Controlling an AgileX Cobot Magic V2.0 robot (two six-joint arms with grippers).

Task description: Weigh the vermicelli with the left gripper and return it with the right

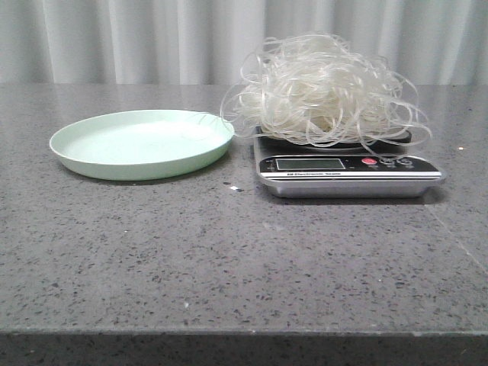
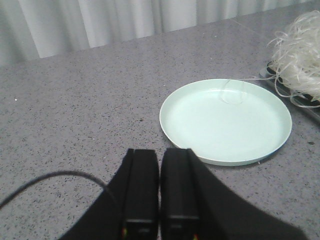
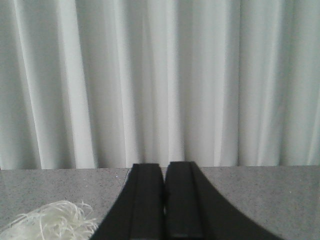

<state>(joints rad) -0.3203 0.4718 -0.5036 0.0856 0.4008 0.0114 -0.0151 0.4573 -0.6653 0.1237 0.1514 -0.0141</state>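
The vermicelli (image 1: 324, 88), a big tangle of translucent whitish strands, is piled on a silver kitchen scale (image 1: 347, 174) right of centre. One loop trails onto the rim of the pale green plate (image 1: 99, 156) to its left. The plate holds nothing else. Neither gripper shows in the front view. My left gripper (image 2: 160, 152) is shut and holds nothing; it hovers over the counter short of the plate (image 2: 227, 155), with the vermicelli (image 2: 297, 52) beyond it. My right gripper (image 3: 163, 166) is shut and holds nothing, and the vermicelli (image 3: 50, 225) lies off to one side of it.
The grey speckled counter (image 1: 191, 252) ends at a front edge near the camera. A pale pleated curtain (image 1: 152, 38) hangs behind the table. A black cable (image 2: 50, 180) loops beside the left gripper.
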